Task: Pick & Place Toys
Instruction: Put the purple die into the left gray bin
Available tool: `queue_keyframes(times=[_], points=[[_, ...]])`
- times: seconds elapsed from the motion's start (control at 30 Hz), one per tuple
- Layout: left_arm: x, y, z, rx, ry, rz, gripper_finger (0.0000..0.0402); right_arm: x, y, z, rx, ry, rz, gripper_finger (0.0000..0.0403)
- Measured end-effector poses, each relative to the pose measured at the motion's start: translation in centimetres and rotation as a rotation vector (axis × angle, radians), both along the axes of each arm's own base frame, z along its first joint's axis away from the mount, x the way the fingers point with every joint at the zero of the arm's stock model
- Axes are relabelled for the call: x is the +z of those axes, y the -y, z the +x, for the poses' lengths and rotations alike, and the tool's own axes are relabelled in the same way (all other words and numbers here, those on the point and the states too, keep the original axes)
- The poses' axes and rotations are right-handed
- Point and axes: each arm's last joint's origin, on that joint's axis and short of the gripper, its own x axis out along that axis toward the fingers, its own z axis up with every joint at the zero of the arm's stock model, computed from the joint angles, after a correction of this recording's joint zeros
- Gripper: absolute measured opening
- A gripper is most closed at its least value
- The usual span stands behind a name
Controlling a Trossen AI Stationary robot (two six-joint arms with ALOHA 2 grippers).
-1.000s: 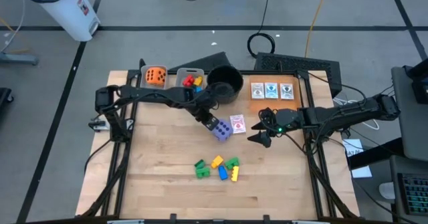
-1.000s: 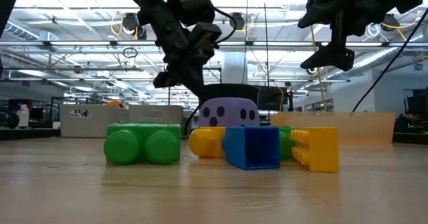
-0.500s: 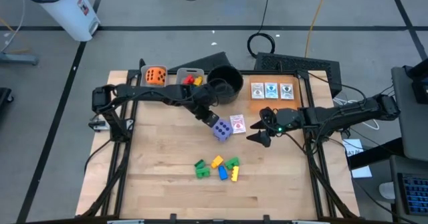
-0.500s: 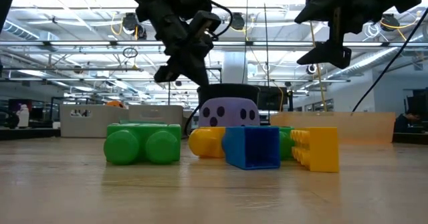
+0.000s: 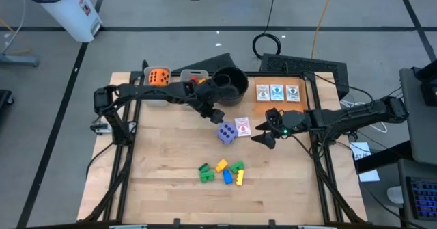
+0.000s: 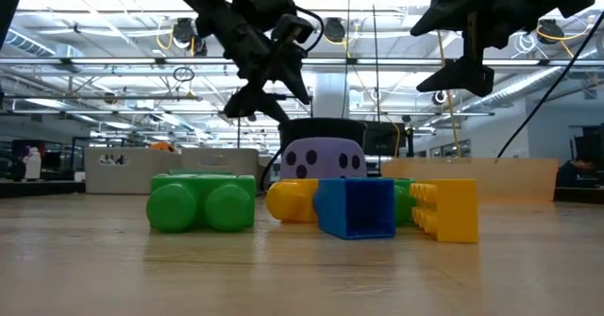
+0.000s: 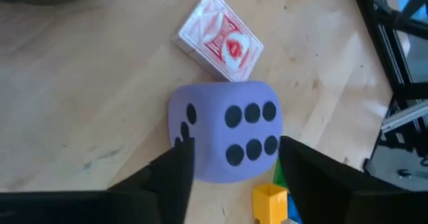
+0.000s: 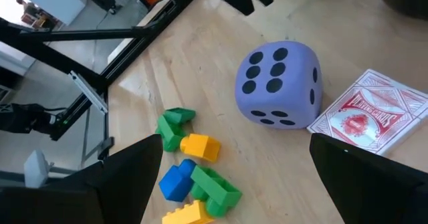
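Purple die (image 5: 226, 133) sat released on counter (image 5: 164, 181); left gripper (image 5: 217, 114) jaws parted above it, right gripper (image 5: 263, 140) jaws wide, empty. Next: regrasp squarely.

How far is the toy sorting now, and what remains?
Done: some blocks lie in a grey bin. In hand: nothing; left gripper and right gripper are open. Left: purple die, red card deck, block pile.

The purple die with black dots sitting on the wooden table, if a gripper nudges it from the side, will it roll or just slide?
The rounded purple die with black dots would probably tumble onto another face rather than slide, since its edges look soft and curved. It rests flat on the wooden table, so it should stay put until touched. It looks bulky, likely light foam, though that is a guess.
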Motion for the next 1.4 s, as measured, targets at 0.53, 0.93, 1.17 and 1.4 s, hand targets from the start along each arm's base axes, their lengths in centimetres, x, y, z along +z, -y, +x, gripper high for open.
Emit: queue_keyframes(times=[0.53,0.93,1.17,1.4], points=[[-0.3,1.1,1.1,-0.084,0.060,0.075,0.0364,0.0,0.0,0.0,0.000,0.000,-0.002,0.0375],[-1.1,1.8,1.4,-0.051,0.005,0.159,0.0365,0.0,0.0,0.0,0.005,0.000,-0.009,0.0375],[-2.8,1.9,2.0,-0.056,-0.032,0.127,0.0365,0.0,0.0,0.0,0.006,-0.002,-0.009,0.0375],[-4.0,2.2,2.7,-0.064,-0.036,0.094,0.0365,0.0,0.0,0.0,0.004,-0.004,0.002,0.0375]])
